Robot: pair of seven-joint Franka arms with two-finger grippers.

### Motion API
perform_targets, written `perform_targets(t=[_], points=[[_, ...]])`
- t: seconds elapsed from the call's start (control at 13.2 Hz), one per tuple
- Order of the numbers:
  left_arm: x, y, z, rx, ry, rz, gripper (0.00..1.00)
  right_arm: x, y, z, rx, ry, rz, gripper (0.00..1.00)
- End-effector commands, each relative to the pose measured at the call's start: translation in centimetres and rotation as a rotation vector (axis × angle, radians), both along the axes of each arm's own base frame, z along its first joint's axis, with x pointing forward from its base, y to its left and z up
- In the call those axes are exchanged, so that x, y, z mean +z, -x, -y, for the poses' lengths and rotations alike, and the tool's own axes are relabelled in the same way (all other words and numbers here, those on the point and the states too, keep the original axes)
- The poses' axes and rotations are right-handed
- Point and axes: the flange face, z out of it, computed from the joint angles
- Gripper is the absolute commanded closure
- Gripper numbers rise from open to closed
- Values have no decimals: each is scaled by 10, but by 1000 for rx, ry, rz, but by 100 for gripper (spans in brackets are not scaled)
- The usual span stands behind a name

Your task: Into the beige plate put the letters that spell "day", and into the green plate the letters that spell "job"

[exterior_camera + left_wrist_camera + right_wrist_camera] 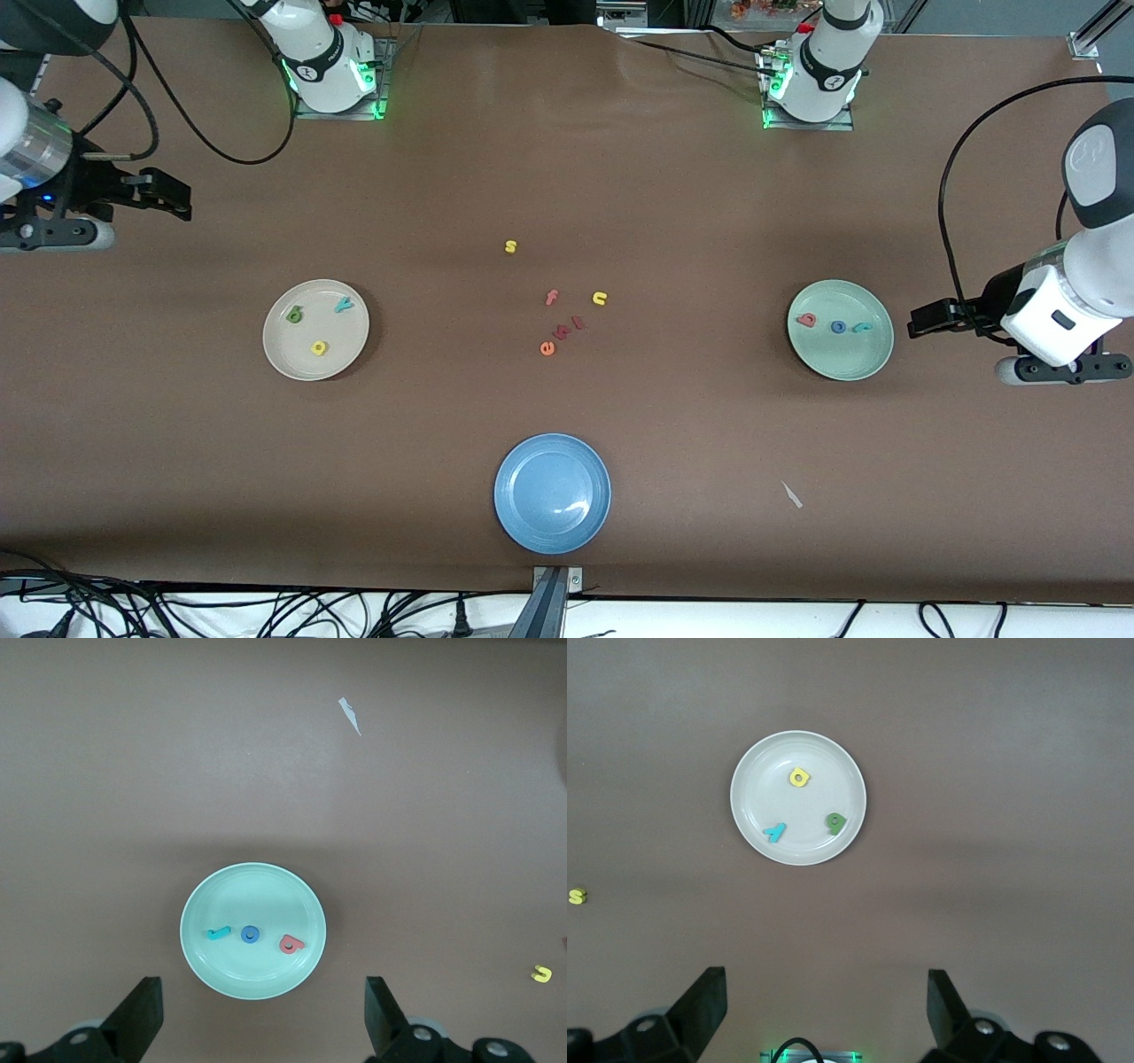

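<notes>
Hovering over bare table at the left arm's end, just beside the green plate (840,330), the left gripper (921,321) had its fingers (142,1014) spread as wide as they go, holding and touching nothing. The right gripper (174,197) hung over bare table at the right arm's end, well apart from the beige plate (315,330), fingers (702,1003) likewise wide apart and empty.

Inside the green plate lay the teal hooked letter (217,934), the blue ring (251,935) and the salmon-red letter (289,944) in a row, apart from one another and clear of the rim. Inside the beige plate lay the teal letter (775,832), the yellow one (799,777) and the green one (835,822), spread out.

Between the two plates sat a loose cluster of leftover letters (563,328), with a yellow "s" (510,246) farther from the front camera than the cluster. A blue plate (552,493) sat nearer the camera than the cluster, close to the table edge. Open brown table surrounded each plate.
</notes>
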Motion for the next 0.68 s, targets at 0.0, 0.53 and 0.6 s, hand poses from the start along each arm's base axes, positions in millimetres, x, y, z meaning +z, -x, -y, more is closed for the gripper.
perform_targets(t=[0.0,0.53,0.6], points=[[10,6,-3,-6,15,28,0,6,0,4,20,-29,-12,0],[43,0,-5,-81,-19,84,0,8,1,-9,31,-68,-42,0],[45,2,-3,-110,-34,77,0,8,1,-12,34,-80,-44,0]])
